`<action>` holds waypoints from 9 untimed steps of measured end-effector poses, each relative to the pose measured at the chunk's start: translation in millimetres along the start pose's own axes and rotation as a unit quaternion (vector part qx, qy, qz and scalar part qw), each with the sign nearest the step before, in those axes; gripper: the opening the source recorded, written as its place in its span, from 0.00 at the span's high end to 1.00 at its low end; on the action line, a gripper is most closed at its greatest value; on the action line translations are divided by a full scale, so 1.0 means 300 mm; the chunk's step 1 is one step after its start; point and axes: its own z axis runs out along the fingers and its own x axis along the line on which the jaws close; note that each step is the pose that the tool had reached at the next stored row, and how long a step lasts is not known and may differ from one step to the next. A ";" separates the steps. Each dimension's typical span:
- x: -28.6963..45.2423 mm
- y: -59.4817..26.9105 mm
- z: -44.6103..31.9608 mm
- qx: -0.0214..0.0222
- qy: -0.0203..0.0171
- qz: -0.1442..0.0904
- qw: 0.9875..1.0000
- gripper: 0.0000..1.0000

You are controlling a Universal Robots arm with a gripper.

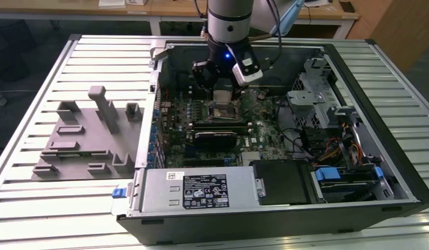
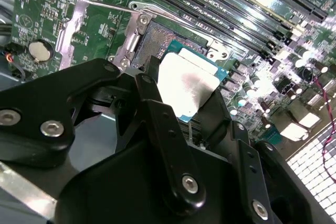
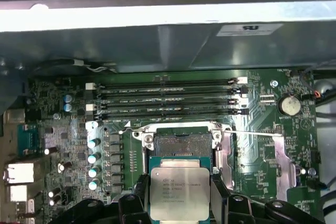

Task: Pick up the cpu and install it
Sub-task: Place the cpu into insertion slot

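Note:
The cpu [image 3: 179, 192], a small square chip with a shiny silver top and a thin teal rim, is clamped between my gripper's [image 3: 179, 199] black fingers [image 3: 140, 192]. It hangs just above the motherboard, close beside the open socket [image 3: 181, 142], whose pin field is bare. In the second wrist view the cpu [image 2: 188, 86] is tilted, one edge overlapping the socket [image 2: 157, 40]. In the exterior view my gripper [image 1: 224, 101] reaches down into the open computer case, over the socket [image 1: 220, 112].
The socket's metal load plate [image 2: 79, 27] and lever [image 3: 252, 132] are swung open. Memory slots [image 3: 168, 98] run beside the socket. A black finned block [image 1: 216, 138], the power supply [image 1: 200, 190] and a drive cage [image 1: 312, 99] fill the case. A grey tray [image 1: 83, 140] lies on the slatted table.

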 end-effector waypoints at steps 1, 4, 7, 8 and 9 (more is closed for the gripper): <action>0.000 0.000 0.000 0.000 0.000 0.005 1.000 0.46; 0.000 0.000 0.000 0.000 -0.001 0.019 1.000 0.46; 0.000 0.000 0.000 0.001 -0.001 0.034 0.999 0.46; 0.000 0.000 0.000 0.001 -0.002 0.038 0.999 0.46; 0.000 0.000 0.000 0.001 -0.002 0.043 0.999 0.46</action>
